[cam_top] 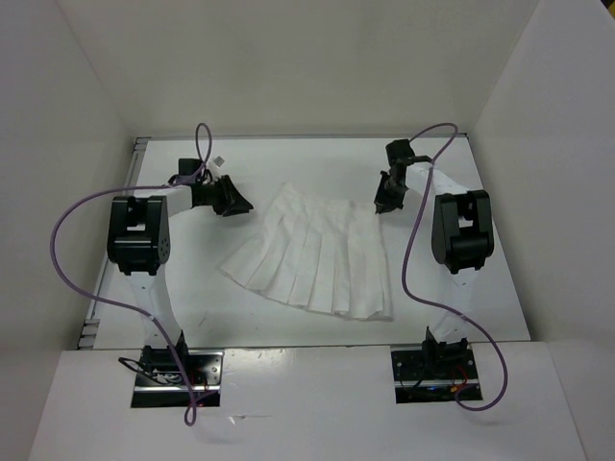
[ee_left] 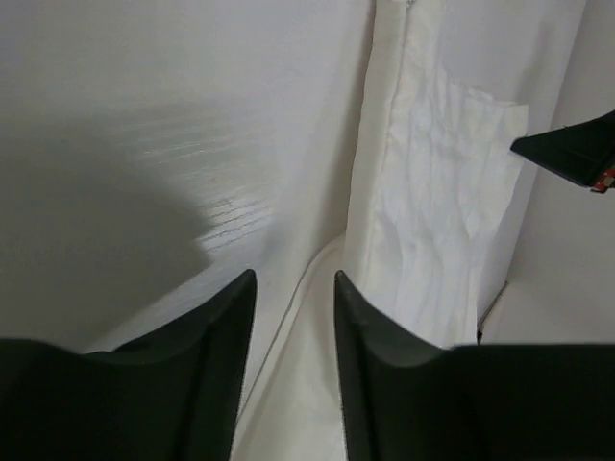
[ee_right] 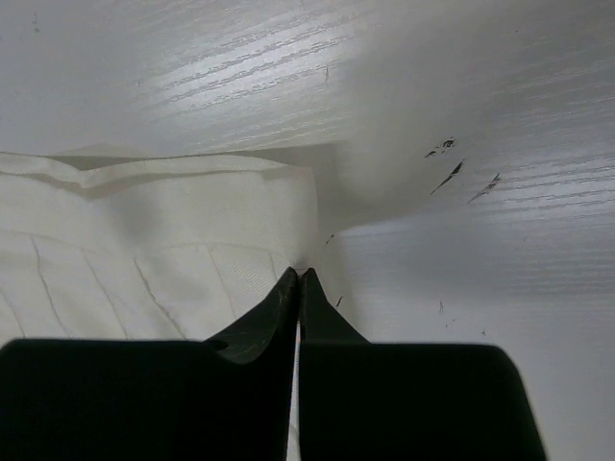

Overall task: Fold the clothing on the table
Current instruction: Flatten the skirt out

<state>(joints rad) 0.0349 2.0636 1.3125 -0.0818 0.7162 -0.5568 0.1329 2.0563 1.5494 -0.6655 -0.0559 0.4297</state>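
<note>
The clothing (cam_top: pixel 312 254) is a white pleated, fan-shaped garment lying flat in the middle of the table (cam_top: pixel 197 288), its narrow waistband toward the back. My right gripper (cam_top: pixel 387 197) is at the waistband's right corner. In the right wrist view its jaws (ee_right: pixel 300 273) are shut, pinching the edge of the clothing (ee_right: pixel 154 240). My left gripper (cam_top: pixel 233 202) is a little to the left of the waistband's left corner, apart from the fabric. In the left wrist view it (ee_left: pixel 295 274) stands open with nothing between its fingers, and the clothing (ee_left: pixel 432 211) lies ahead to the right.
White walls (cam_top: pixel 86 115) close in the table on the left, back and right. A grey rim (cam_top: pixel 288 137) runs along the far edge. Purple cables (cam_top: pixel 67 230) loop beside both arms. The right gripper's dark tip (ee_left: pixel 572 152) shows past the clothing in the left wrist view.
</note>
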